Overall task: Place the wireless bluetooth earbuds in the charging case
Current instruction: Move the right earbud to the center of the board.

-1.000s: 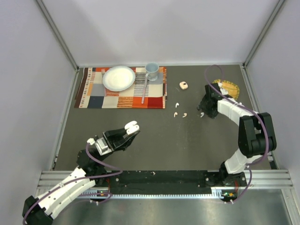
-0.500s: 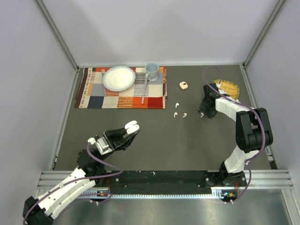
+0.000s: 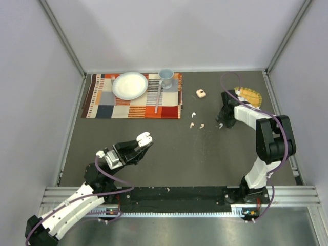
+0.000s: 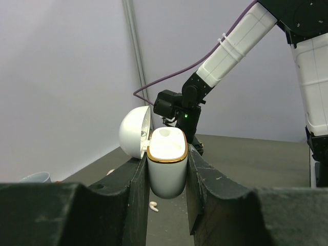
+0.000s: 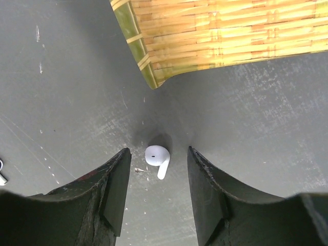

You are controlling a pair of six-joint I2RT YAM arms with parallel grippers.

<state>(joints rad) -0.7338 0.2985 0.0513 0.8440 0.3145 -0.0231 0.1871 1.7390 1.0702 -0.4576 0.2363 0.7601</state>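
Note:
My left gripper point(image 3: 144, 139) point(image 4: 167, 156) is shut on a white charging case point(image 4: 166, 164) with a gold rim, held upright above the table with its lid point(image 4: 134, 131) swung open. My right gripper point(image 3: 221, 123) point(image 5: 158, 150) points down at the table, open. One white earbud point(image 5: 157, 156) lies flat between its fingers, with a gap on each side. Three more earbuds point(image 3: 193, 115) point(image 3: 192, 125) point(image 3: 202, 125) lie loose on the dark table to the left of the right gripper. One of them point(image 4: 154, 206) shows below the held case.
A second small case point(image 3: 201, 93) sits behind the loose earbuds. A woven bamboo mat point(image 3: 249, 95) point(image 5: 230, 31) lies just beyond the right gripper. A striped placemat point(image 3: 110, 105) at the back left carries a plate point(image 3: 130, 85), a cup point(image 3: 165, 76) and a utensil point(image 3: 158, 97).
The right gripper's jaws have narrowed around the earbud on the table and its arm has shifted slightly. The left arm and its case have not moved.

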